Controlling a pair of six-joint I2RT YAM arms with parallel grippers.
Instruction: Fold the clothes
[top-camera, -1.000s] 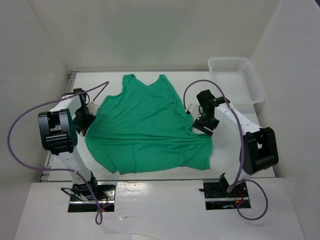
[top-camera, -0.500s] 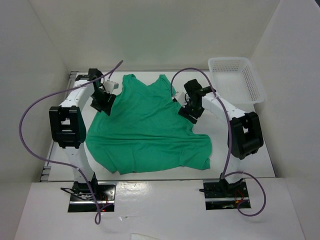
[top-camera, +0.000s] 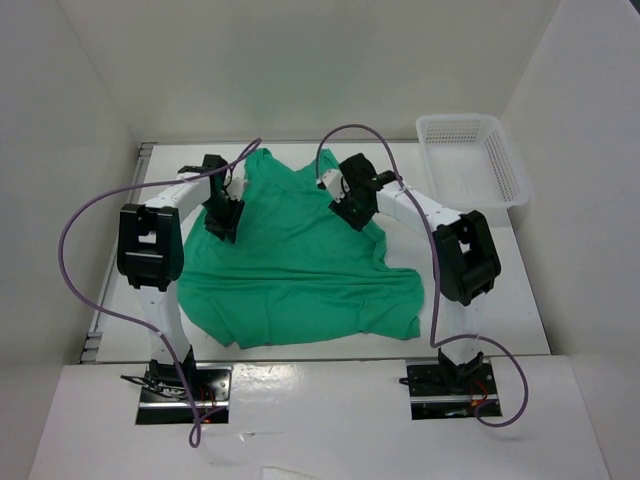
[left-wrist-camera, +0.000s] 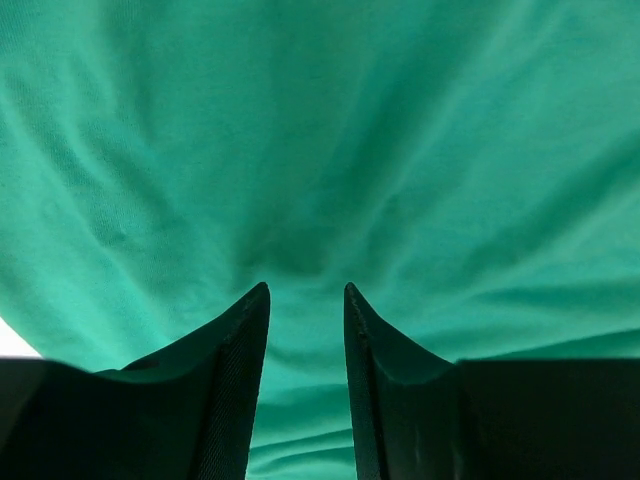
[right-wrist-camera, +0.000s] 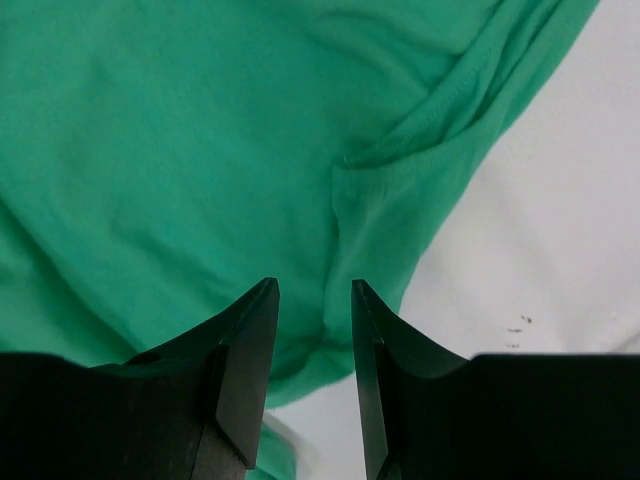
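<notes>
T-shirt (top-camera: 290, 265), apparently outside mesh basket (top-camera: 512, 170)

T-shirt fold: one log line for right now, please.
T-shirt: spread out, unfolded | left pincer: open, over far-left shoulder | right pincer: open, over upper right part of shirt

Inspection finding: no legible text, label, brand, number or sign in any view. The green T-shirt (top-camera: 300, 270) shows plain fabric only. The white mesh basket (top-camera: 512, 170) bears no readable marking.
</notes>
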